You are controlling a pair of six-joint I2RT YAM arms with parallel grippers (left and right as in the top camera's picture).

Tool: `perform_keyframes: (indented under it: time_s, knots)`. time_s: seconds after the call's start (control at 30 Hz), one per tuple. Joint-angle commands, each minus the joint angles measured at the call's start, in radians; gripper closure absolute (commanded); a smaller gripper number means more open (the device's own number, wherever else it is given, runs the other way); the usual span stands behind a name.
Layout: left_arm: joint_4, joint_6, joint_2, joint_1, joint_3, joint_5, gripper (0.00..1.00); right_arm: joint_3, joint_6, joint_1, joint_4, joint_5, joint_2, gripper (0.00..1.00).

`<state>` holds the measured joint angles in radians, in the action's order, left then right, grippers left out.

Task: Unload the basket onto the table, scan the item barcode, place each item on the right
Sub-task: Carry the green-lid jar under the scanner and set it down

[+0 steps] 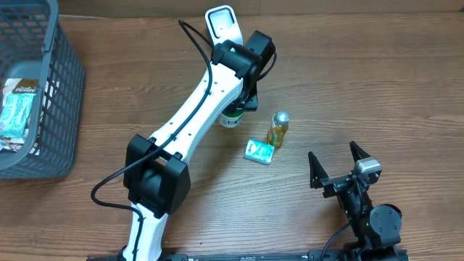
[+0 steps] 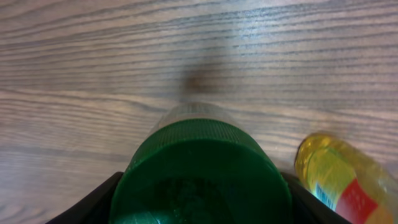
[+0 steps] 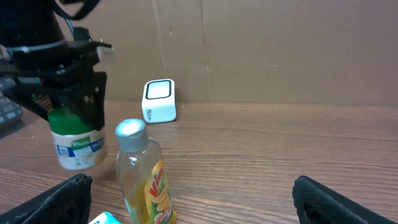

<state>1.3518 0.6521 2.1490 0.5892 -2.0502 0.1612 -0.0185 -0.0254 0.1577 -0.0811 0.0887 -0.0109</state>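
Observation:
A white jar with a green lid (image 1: 230,118) (image 3: 76,146) is held up in my left gripper (image 1: 243,101) (image 2: 202,202). The black fingers (image 2: 93,202) press on both sides of the lid (image 2: 202,168), so the gripper is shut on it. The jar's base does not touch the table. The white barcode scanner (image 1: 221,22) (image 3: 159,100) stands at the table's back edge, beyond the jar. My right gripper (image 1: 338,164) (image 3: 193,202) is open and empty at the front right.
A yellow bottle with a silver cap (image 1: 278,129) (image 2: 343,180) (image 3: 144,180) stands just right of the jar. A teal packet (image 1: 259,151) (image 3: 103,219) lies in front of the bottle. A grey basket (image 1: 61,87) holding packets sits at the far left.

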Motion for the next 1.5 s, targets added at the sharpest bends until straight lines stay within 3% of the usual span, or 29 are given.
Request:
perform_keyframes:
  time_s: [0.0, 0.47, 0.97, 1.07, 1.23, 1.47]
  knots:
    - [-0.049, 0.027, -0.011, 0.002, 0.067, -0.005, 0.60, 0.011, 0.004, -0.003, 0.004, -0.009, 0.008, 0.00]
    - [-0.227, 0.078, -0.011, 0.018, 0.201, -0.032, 0.50, 0.011, 0.004, -0.003, 0.004, -0.009, 0.008, 0.00]
    - [-0.238, 0.077, -0.011, 0.023, 0.245, -0.059, 0.46, 0.011, 0.004, -0.003, 0.004, -0.009, 0.008, 0.00]
    - [-0.230, 0.077, -0.011, 0.023, 0.247, -0.059, 0.25, 0.011, 0.004, -0.003, 0.004, -0.009, 0.008, 0.00]
    - [-0.231, -0.011, -0.011, 0.020, 0.246, -0.099, 0.03, 0.011, 0.004, -0.003, 0.004, -0.009, 0.008, 0.00]
    - [-0.185, -0.101, -0.040, -0.040, 0.119, -0.121, 0.01, 0.011, 0.004, -0.003, 0.004, -0.009, 0.008, 0.00]
